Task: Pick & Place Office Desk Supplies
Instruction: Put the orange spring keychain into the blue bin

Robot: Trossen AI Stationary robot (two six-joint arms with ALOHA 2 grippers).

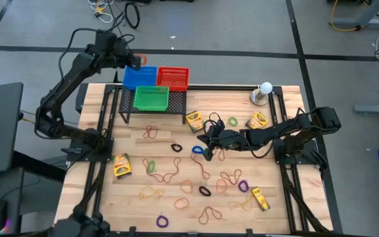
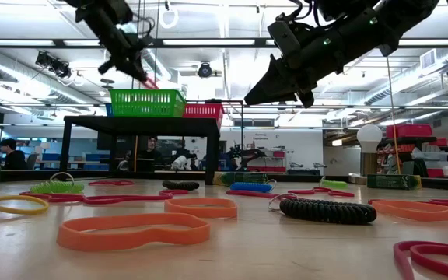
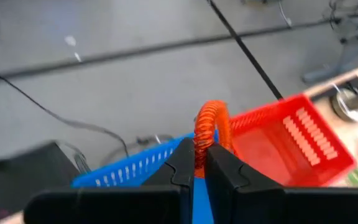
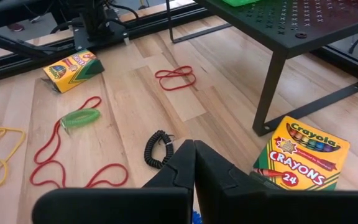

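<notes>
While the left gripper [image 3: 199,163] hangs over the raised bins with its fingers pinched on an orange coiled band [image 3: 208,126], the step in hand looks like a drop, and doing it well means choosing the bin before letting go. From the wrist view the band stands just above the seam between the blue basket [image 3: 132,167] and the red basket [image 3: 291,134], so I would shift the claw until one basket floor lies squarely beneath it, then part the fingers fully so the springy coil cannot cling to a pad. The green basket [image 1: 151,98] sits nearer the table centre than the claw and is not under it. The right gripper [image 1: 208,152] hovers low over the tabletop with its fingers pressed together on nothing I can see; a black coiled band [image 4: 156,148] lies just ahead of its tips, a Crayola crayon box [image 4: 303,153] beside them, and loose bands remain scattered across the wooden table [image 1: 176,197].
</notes>
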